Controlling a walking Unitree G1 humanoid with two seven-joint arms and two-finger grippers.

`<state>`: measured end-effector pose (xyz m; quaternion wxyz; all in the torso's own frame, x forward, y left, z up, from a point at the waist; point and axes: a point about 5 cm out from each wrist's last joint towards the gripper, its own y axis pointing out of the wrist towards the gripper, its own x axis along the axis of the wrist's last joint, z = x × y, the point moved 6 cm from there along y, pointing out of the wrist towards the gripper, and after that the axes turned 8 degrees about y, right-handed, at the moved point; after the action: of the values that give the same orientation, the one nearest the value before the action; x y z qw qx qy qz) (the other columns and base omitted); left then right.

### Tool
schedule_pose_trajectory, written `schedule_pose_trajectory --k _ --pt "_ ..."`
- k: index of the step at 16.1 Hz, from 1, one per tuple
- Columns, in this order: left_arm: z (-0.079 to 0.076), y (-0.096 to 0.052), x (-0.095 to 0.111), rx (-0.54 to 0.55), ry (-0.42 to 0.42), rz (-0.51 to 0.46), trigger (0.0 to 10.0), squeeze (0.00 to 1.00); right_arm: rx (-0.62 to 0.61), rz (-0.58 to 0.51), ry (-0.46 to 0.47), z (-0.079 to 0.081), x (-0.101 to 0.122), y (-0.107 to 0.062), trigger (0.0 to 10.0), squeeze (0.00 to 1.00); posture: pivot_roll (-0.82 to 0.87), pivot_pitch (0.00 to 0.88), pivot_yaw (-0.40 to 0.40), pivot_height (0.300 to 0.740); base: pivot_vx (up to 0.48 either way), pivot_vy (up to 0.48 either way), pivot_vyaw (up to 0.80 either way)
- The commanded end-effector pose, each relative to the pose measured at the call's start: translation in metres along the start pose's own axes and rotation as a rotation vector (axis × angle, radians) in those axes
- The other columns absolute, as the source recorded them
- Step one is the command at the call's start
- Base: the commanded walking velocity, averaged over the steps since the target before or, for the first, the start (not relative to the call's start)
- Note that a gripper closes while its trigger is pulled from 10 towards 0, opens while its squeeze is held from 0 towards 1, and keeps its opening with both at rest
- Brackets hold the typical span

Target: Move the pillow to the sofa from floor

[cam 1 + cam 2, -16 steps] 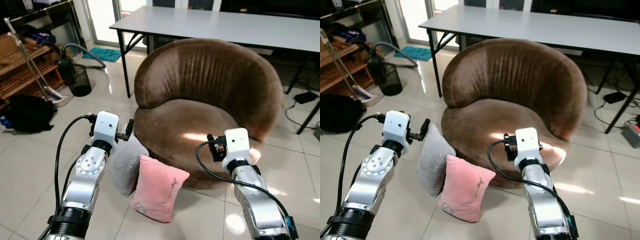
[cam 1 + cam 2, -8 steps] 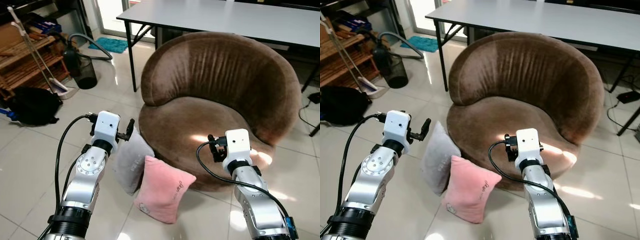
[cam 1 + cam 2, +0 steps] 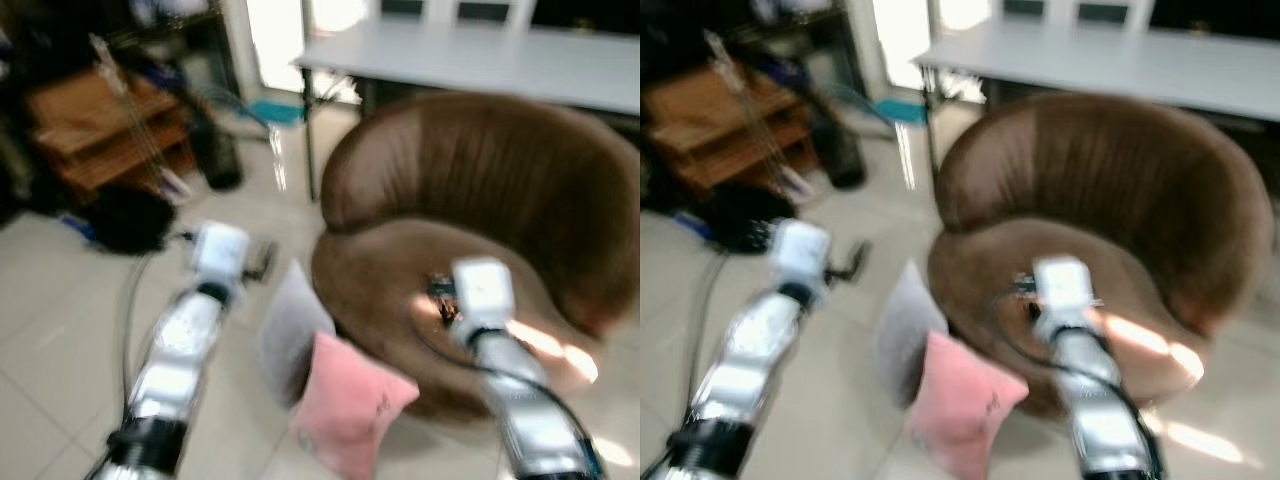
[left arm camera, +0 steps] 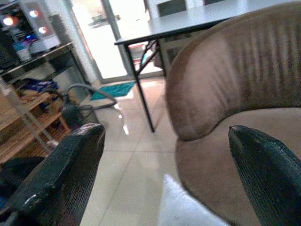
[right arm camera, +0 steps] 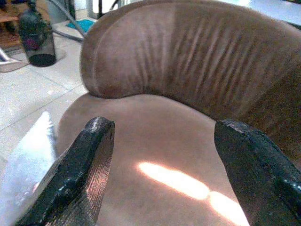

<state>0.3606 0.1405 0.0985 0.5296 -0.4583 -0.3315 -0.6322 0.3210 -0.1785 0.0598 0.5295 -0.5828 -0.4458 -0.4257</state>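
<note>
The head views are blurred. A pink pillow [image 3: 350, 415] stands on the tiled floor against the front of the round brown sofa [image 3: 480, 180]. A grey pillow [image 3: 290, 325] leans beside it on its left; its corner [image 4: 188, 212] shows in the left wrist view. My left gripper [image 3: 262, 258] hovers open just above and left of the grey pillow, holding nothing. My right gripper [image 3: 437, 290] is held open over the sofa seat [image 5: 160, 141], also with nothing in it. Neither gripper touches a pillow.
A grey table [image 3: 480, 60] stands behind the sofa. At the left are a wooden rack [image 3: 100, 130], a dark bag [image 3: 125, 215] on the floor, a black bin [image 3: 215, 150] and a vacuum hose. A bright sun patch [image 3: 545, 345] lies on the seat's front.
The whole picture has slid to the right and gone blurry, so the camera has moved. Both arms have moved with it, still raised, and the pillows lie where they were.
</note>
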Motion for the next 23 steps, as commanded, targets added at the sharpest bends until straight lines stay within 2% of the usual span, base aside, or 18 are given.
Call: schedule_pose_trajectory --k 1,3,9,12,14,17,23 --pt "0.0145 -0.0018 -0.0026 0.031 0.022 0.01 10.0 0.0 0.033 -0.028 0.011 0.0131 0.0091 0.002 10.0 0.0 -0.04 0.0 0.032 0.74 0.319 0.0 0.0" --pt "0.0136 -0.0016 -0.003 0.026 0.023 0.01 10.0 0.0 0.026 -0.021 0.042 0.0127 0.0072 0.0009 10.0 0.0 -0.04 0.0 0.033 0.74 0.324 0.0 0.0" --pt "0.0119 -0.0014 -0.0039 0.023 0.023 0.013 10.0 0.0 0.037 -0.029 0.027 0.0129 0.0097 0.0016 10.0 0.0 -0.04 0.0 0.031 0.74 0.318 0.0 0.0" --pt "0.0088 -0.0019 -0.0066 -0.001 0.012 0.025 10.0 0.0 0.026 -0.015 0.035 0.012 0.0072 0.0019 10.0 0.0 -0.04 0.0 0.033 0.74 0.0 0.0 0.0" --pt "0.0088 -0.0028 -0.0073 -0.001 -0.004 0.024 10.0 0.0 0.025 -0.015 0.036 0.0112 0.0069 0.0016 10.0 0.0 -0.04 0.0 0.034 0.73 0.0 0.0 0.0" --pt "0.01 -0.0033 -0.008 0.005 0.06 0.02 10.0 0.0 0.027 -0.013 0.035 0.0114 0.0063 0.0013 10.0 0.0 -0.04 0.0 0.033 0.706 0.0 0.0 0.0" --pt "0.0121 -0.0042 -0.0096 0.026 0.053 0.022 10.0 0.0 0.029 -0.01 0.035 0.0126 0.0061 0.0012 10.0 0.0 -0.04 0.0 0.035 0.651 0.0 0.0 0.0"
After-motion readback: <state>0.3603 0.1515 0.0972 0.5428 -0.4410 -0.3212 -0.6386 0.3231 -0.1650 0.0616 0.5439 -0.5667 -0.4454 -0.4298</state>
